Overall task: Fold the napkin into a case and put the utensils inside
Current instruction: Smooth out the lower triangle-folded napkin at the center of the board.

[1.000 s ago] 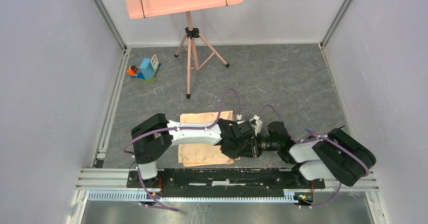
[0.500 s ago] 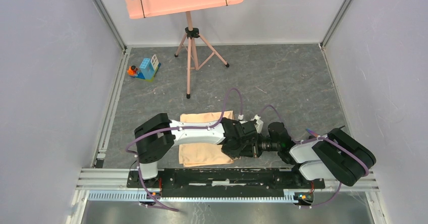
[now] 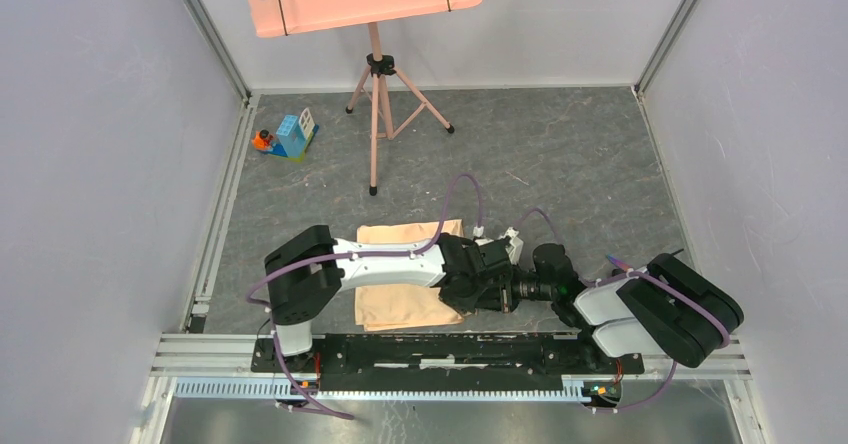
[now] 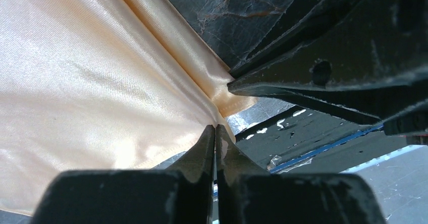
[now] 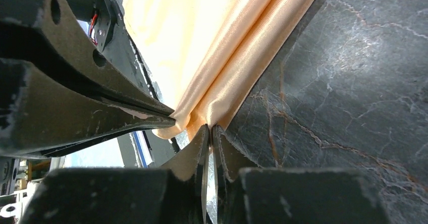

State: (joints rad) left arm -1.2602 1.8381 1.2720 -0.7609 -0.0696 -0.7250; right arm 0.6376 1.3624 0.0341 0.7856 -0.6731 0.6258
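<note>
The napkin (image 3: 395, 309) (shiny peach satin, softly creased, folded to a rough rectangle) lies flat on the near side of the dark marbled counter (image 3: 560, 154). At its near right corner the left tool (image 4: 215, 128) is pressed together, pinching the hem. The right tool (image 5: 210, 127), tips together, nips the same corner's folded edge.

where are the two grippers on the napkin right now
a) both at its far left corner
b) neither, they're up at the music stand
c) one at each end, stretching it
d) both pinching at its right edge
d: the left gripper and right gripper meet tip to tip at the right edge of the napkin. Each wrist view shows shut fingers with the cloth's folded corner drawn into them.
</note>
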